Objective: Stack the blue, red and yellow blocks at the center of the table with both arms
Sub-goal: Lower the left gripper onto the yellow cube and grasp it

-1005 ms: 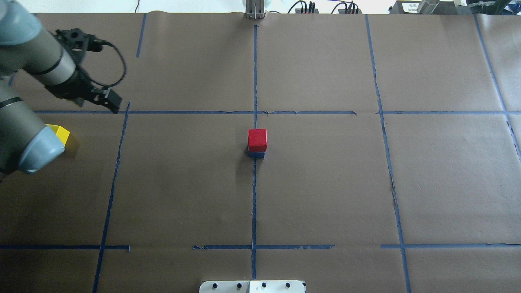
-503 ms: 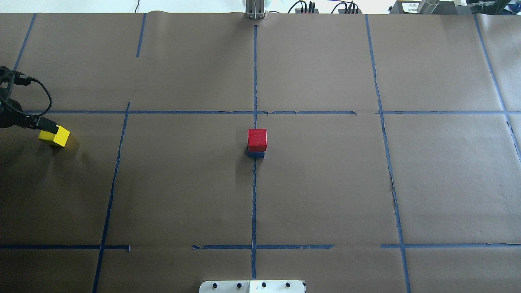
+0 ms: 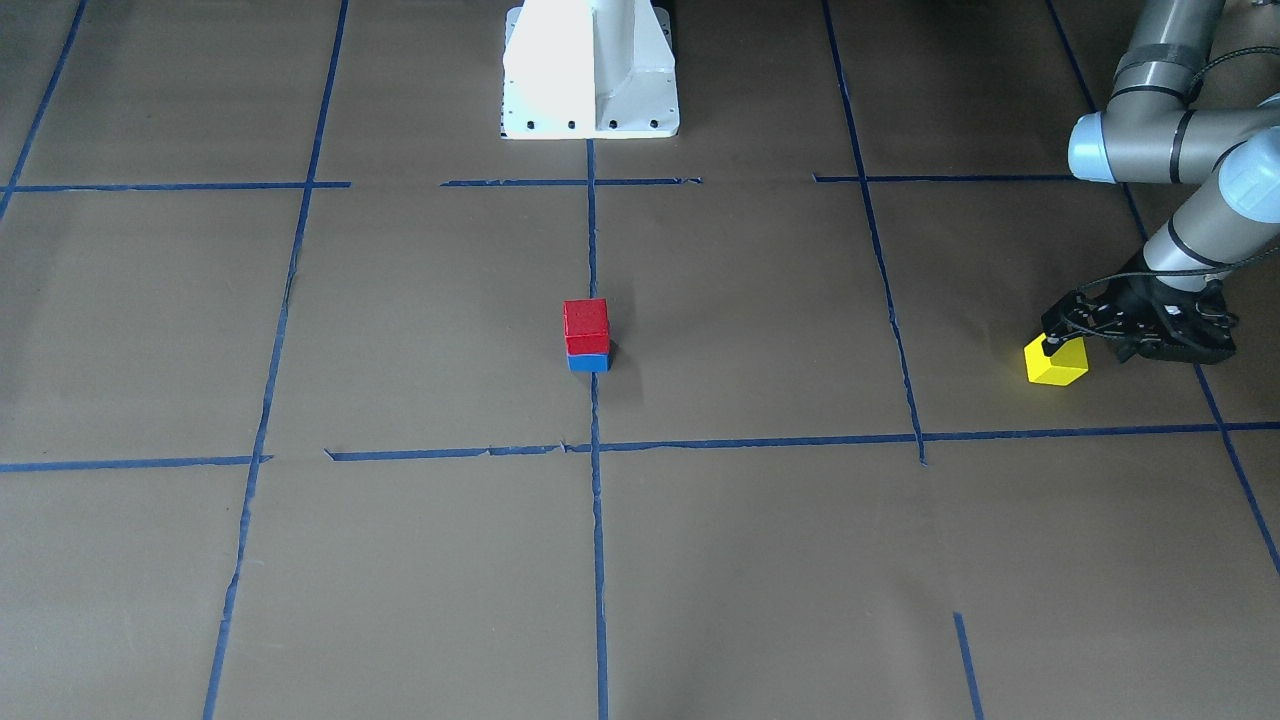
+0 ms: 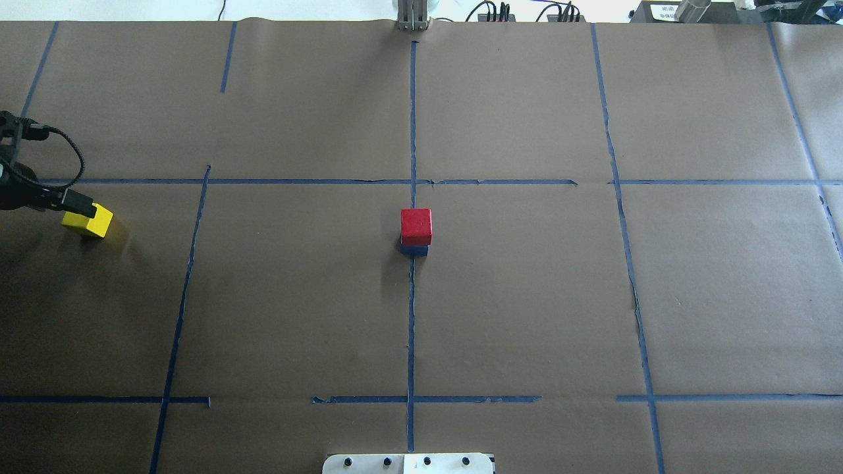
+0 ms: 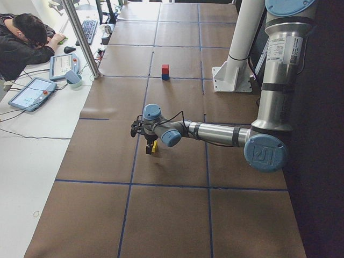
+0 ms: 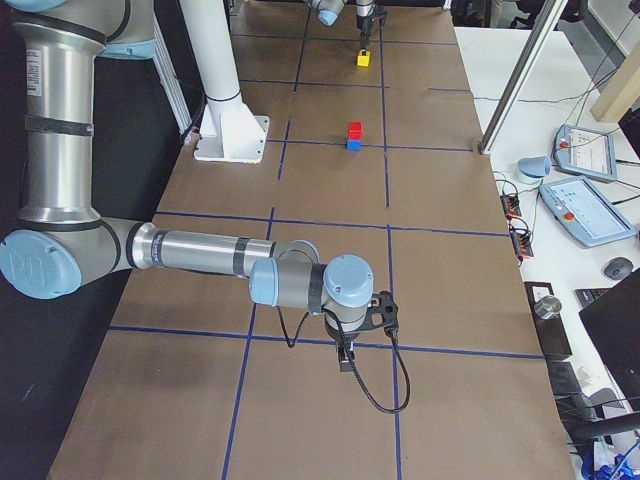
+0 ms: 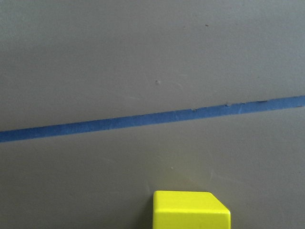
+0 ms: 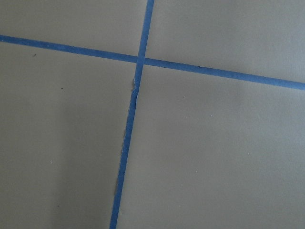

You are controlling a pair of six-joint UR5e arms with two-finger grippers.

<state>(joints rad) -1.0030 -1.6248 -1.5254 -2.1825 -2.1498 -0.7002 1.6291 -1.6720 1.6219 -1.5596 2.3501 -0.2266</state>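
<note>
The left fingers (image 4: 78, 203) point down at the far left of the worktop (image 4: 527, 296), their black tips at the upper edge of the yellow block (image 4: 89, 222). Whether they grip it or not cannot be told. The block is a small matte cube with crisp edges, sitting on the brown paper-like surface directly under the tips. Well apart from these fingers, toward the robot's right, the red block (image 4: 416, 226) sits squarely on the blue block (image 4: 414, 250), both plain matte cubes of the same size, on a line of thin blue tape (image 4: 411, 316). Farther right again, well apart from the stack, the right fingers (image 6: 345, 357) point down over a crossing of tape lines; how far they are parted cannot be told.
</note>
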